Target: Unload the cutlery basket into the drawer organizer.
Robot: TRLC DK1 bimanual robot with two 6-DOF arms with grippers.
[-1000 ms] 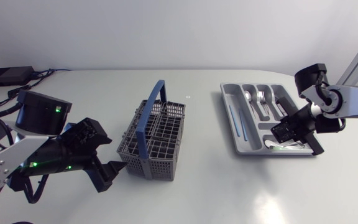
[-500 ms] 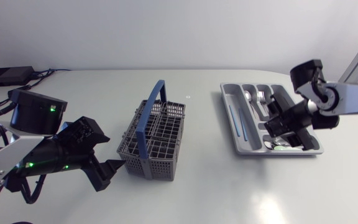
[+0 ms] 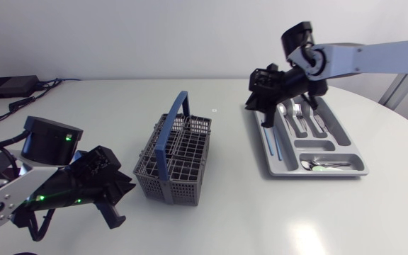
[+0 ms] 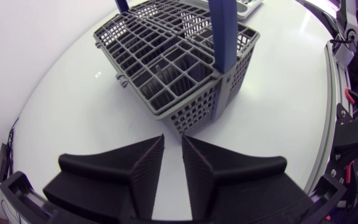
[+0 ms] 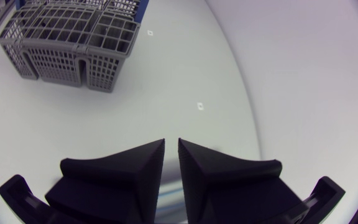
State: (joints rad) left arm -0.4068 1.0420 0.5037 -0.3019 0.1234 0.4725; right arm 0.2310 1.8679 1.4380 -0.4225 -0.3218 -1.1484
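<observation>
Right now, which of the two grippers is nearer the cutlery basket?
The left gripper, beside the basket's near corner; the right gripper hangs by the organizer's far corner.

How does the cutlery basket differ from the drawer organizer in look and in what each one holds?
The cutlery basket is dark grey, tall, with lattice walls and an upright blue handle; the drawer organizer is light grey, shallow, with solid walls and no handle. The basket shows no cutlery in its cells; the organizer holds spoons and forks. Both are divided into compartments and stand on the white table.
</observation>
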